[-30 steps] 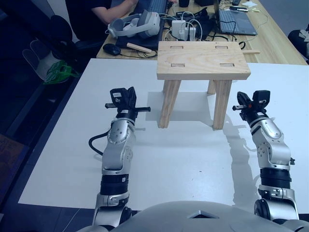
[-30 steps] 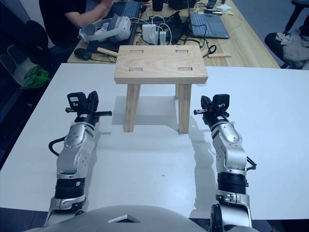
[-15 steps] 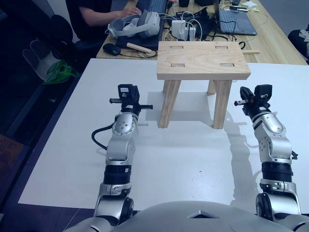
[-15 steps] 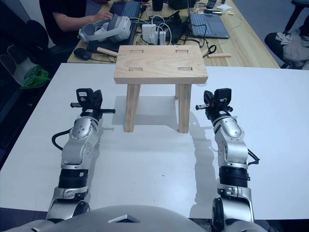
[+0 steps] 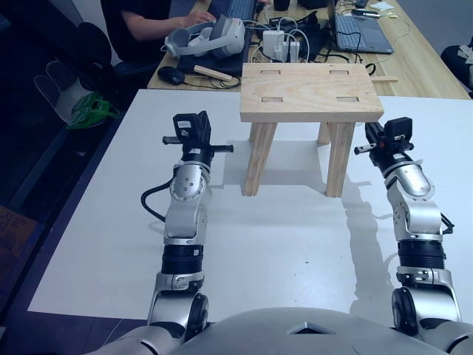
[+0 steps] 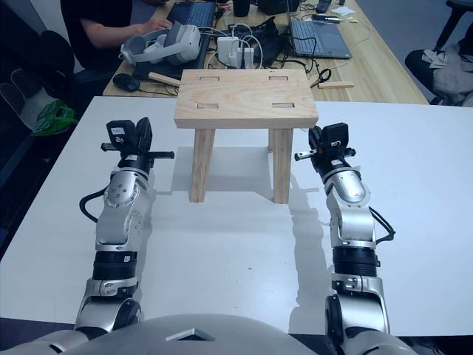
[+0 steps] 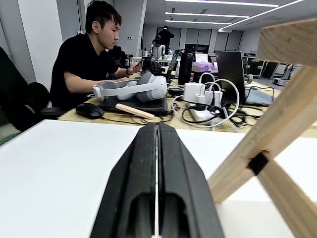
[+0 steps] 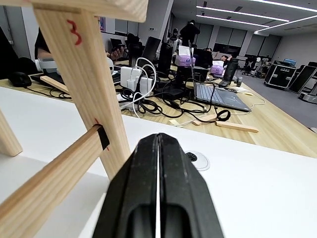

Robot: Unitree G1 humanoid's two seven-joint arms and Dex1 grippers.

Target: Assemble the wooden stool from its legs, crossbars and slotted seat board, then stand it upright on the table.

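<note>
Stool (image 5: 311,91) stands upright toward the far side of the white table (image 5: 281,251), with its legs (image 5: 259,157) and a crossbar (image 8: 54,178) fitted, so I judge the assembly finished. My left gripper (image 5: 190,127) and right gripper (image 5: 388,132) sit either side of it without touching, each with fingers pressed together on nothing.

Both arms are silver-grey, built of rounded shells joined by black rings: the left arm (image 5: 182,222) and the right arm (image 5: 414,211) alike, each ending in matt black jaws. A black cable (image 5: 145,207) loops from the left forearm.
</note>
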